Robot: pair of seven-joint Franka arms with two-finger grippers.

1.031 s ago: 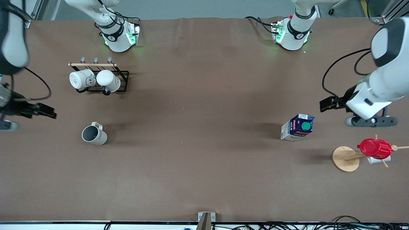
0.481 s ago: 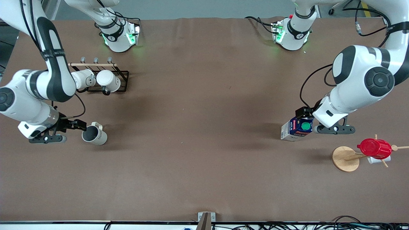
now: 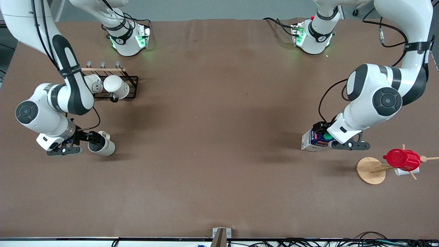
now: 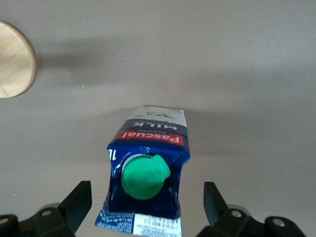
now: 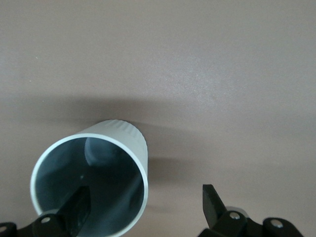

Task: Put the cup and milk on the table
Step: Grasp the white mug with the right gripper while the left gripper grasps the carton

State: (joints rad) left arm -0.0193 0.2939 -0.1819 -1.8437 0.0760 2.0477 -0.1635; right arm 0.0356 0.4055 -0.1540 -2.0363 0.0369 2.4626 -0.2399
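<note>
Brown desk (image 3: pixel 219 137) carried both things upright: cup (image 3: pixel 102 146) toward the right arm's end, milk (image 3: pixel 315 140) toward the left arm's. Right hand (image 3: pixel 90 138) straddled the cup's rim, open; left hand (image 3: pixel 325 135) bracketed the milk, open.

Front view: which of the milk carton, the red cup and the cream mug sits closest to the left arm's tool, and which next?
1. Milk carton: right at the left tool, between its open fingers.
2. Red cup: on the wooden stand, at the same end of the table.
3. Cream mug: at the right arm's end, by the right tool.
</note>
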